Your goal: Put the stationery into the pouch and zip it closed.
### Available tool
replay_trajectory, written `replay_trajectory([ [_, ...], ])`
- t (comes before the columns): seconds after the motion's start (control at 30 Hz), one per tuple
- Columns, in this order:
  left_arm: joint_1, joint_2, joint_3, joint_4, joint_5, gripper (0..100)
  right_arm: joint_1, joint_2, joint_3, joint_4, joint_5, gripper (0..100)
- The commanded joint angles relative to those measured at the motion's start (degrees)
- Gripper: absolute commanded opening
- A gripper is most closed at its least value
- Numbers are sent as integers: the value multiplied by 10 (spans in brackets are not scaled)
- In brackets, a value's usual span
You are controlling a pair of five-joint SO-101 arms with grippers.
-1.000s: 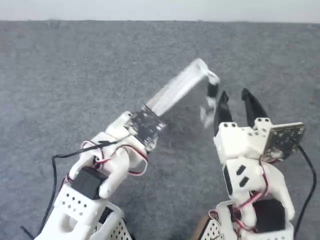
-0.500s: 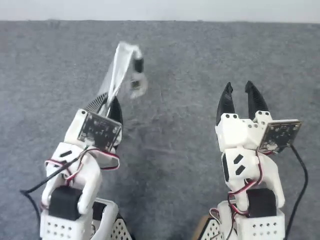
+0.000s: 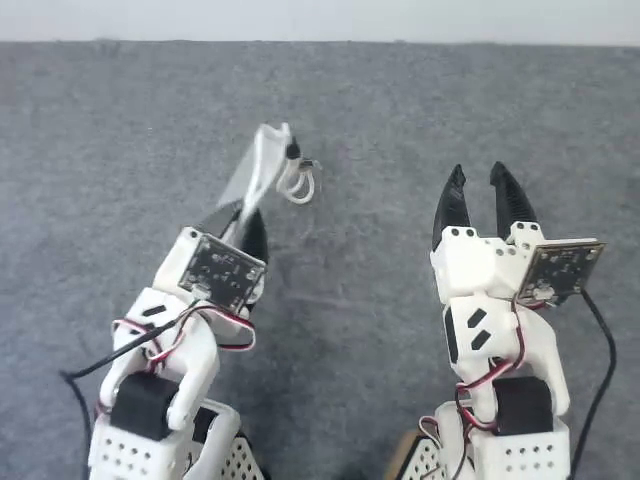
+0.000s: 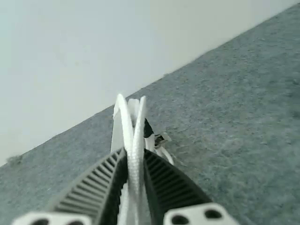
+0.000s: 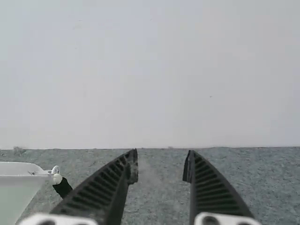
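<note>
The pouch is see-through and whitish, and it is flat and thin. The left gripper has it pinched at one end. The two black fingers are pressed close together, one on each side of the pouch, with only the pouch between them. The rest of the pouch sticks out past the fingertips, above the grey mat on the left side of the table. In the left wrist view the pouch is seen edge-on. I cannot tell if its far end touches the mat.

A small black zip pull with little white rings hangs at the far end of the pouch, on the side that faces the other arm.

The right gripper is on the right side, well apart from the pouch. Its two black fingers stand a bit apart, with a gap between the tips. Nothing is in that gap, and it touches nothing. From the right wrist view, a corner of the pouch and its zip pull sit off to one side.
</note>
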Motion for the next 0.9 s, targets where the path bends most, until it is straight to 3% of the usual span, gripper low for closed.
replay_trajectory([
  [0.0,20,-12,-5,-18,14,12,7,-12,-5,-9,-6,155],
  [0.13,19,-12,-5,-14,17,64,7,-12,-5,-9,-6,155],
  [0.4,19,-15,-6,-4,125,218,7,-12,-5,-9,-6,155],
  [0.77,20,-17,-9,-1,142,228,7,-12,-5,-9,-6,155],
  [0.87,20,-17,-29,18,180,239,7,-12,-5,-9,-6,155],
])
